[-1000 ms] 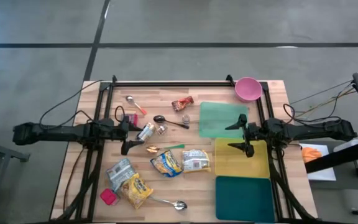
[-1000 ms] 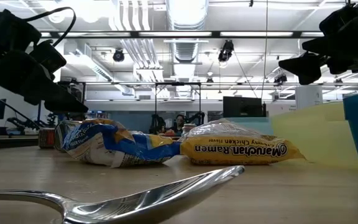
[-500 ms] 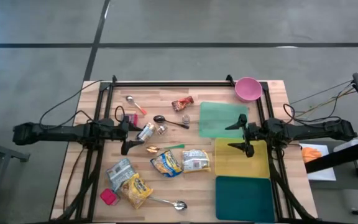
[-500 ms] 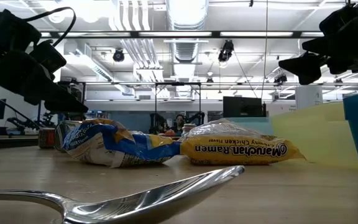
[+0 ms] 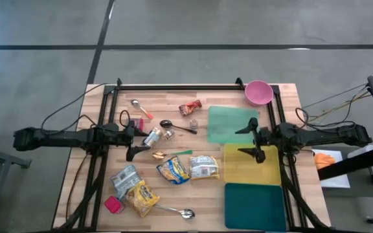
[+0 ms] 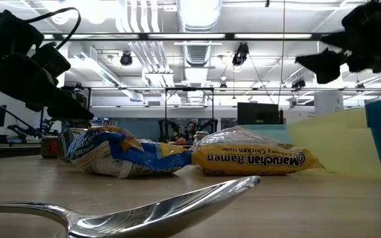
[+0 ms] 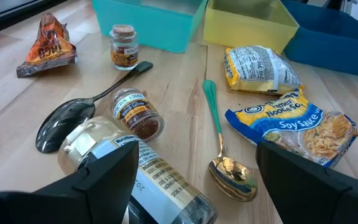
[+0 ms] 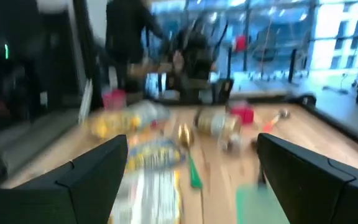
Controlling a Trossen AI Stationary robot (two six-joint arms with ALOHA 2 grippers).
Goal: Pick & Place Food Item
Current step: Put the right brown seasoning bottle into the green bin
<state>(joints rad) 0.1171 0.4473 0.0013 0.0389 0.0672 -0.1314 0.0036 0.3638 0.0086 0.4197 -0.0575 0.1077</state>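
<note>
Jaws of the left gripper [image 5: 133, 139] and right gripper [image 5: 254, 141] stand wide and empty above the wooden table [image 5: 83, 188], with ramen packets [image 5: 204, 166] lying between them beside green, yellow and blue trays [image 5: 251, 173], and a ceiling-lit lab room [image 6: 197, 79] beyond.

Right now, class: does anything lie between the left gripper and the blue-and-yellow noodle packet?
Yes. In the left wrist view, a green-handled gold spoon lies between the open left gripper and the noodle packet; jars sit aside.
</note>
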